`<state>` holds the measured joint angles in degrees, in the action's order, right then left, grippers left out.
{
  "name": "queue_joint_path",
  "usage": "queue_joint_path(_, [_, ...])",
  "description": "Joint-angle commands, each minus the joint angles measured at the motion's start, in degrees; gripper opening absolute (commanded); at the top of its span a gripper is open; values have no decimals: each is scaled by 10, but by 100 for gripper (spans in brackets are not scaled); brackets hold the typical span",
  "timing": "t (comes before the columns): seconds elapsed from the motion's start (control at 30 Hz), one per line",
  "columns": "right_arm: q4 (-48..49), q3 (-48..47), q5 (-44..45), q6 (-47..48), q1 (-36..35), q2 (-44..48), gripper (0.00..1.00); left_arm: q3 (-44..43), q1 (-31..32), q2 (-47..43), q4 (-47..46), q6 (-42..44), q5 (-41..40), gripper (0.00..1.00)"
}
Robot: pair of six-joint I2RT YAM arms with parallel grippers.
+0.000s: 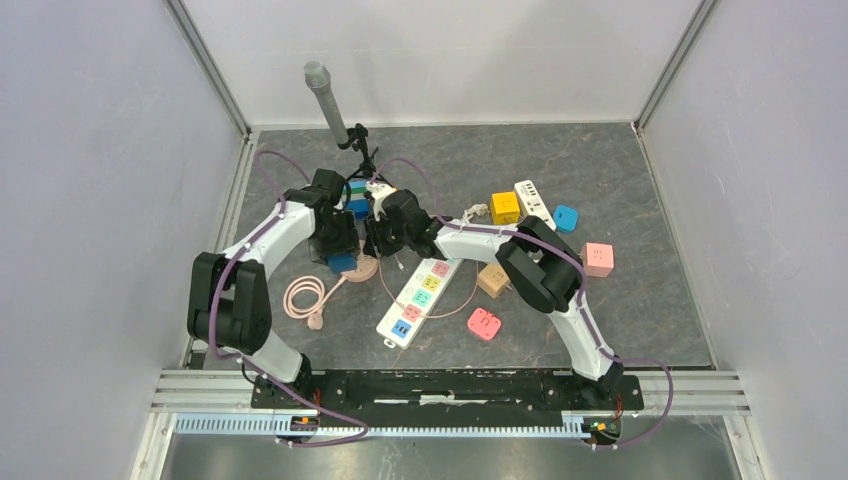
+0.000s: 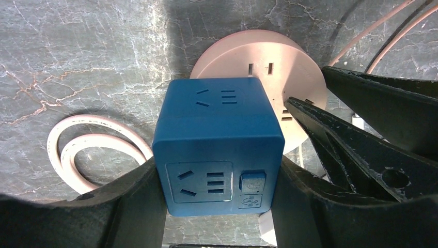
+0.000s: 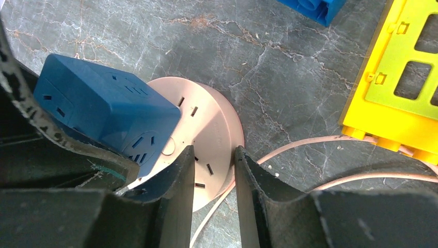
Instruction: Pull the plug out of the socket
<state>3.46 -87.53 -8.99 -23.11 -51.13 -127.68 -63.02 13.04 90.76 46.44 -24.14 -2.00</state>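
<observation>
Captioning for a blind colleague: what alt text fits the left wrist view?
A blue cube socket adapter is clamped between the black fingers of the left gripper, with a round pink socket disc behind it on a grey marbled table. The fingers of the right gripper reach in over the disc from the right; a coiled pink cable lies at left.

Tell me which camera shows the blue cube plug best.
The left wrist view: the blue cube plug fills the centre, with slots and button sharp. The right wrist view shows it tilted over the pink socket, its lower part hidden. The top view shows only a small blue patch.
</observation>
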Motion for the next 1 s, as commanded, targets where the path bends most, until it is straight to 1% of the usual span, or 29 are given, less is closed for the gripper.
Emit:
queue_joint_path(0.0, [-184, 44, -3, 27, -27, -84, 35, 4, 27, -31, -66, -57, 57, 2])
queue_joint_path(0.07, [-184, 46, -8, 31, -29, -86, 35, 1, 20, -38, -52, -34, 78, 2])
queue_joint_path(0.23, [-179, 58, -17, 39, -29, -86, 34, -9, -29, -65, -25, 20, 170, 2])
queue_joint_path(0.37, [-178, 60, -14, 40, -29, -87, 34, -36, -31, -70, -13, 10, 160, 2])
queue_joint_path(0.47, [-180, 60, -5, 42, -36, -90, 34, -36, -20, -61, -31, -16, 150, 2])
queue_joint_path(0.6, [-183, 58, 4, 43, -43, -96, 34, -28, 9, -50, -49, -49, 88, 2])
queue_joint_path(0.7, [-183, 57, 12, 43, -43, -96, 34, -19, 20, -46, -67, -70, 62, 2])
queue_joint_path(0.77, [-185, 58, 14, 45, -43, -96, 34, -21, 22, -43, -67, -67, 62, 2])
queue_joint_path(0.87, [-184, 62, 16, 49, -43, -96, 34, -43, 16, -45, -34, -29, 64, 2])
queue_joint_path(0.97, [-181, 68, 15, 53, -43, -95, 33, -53, -18, -60, -18, 0, 123, 2])
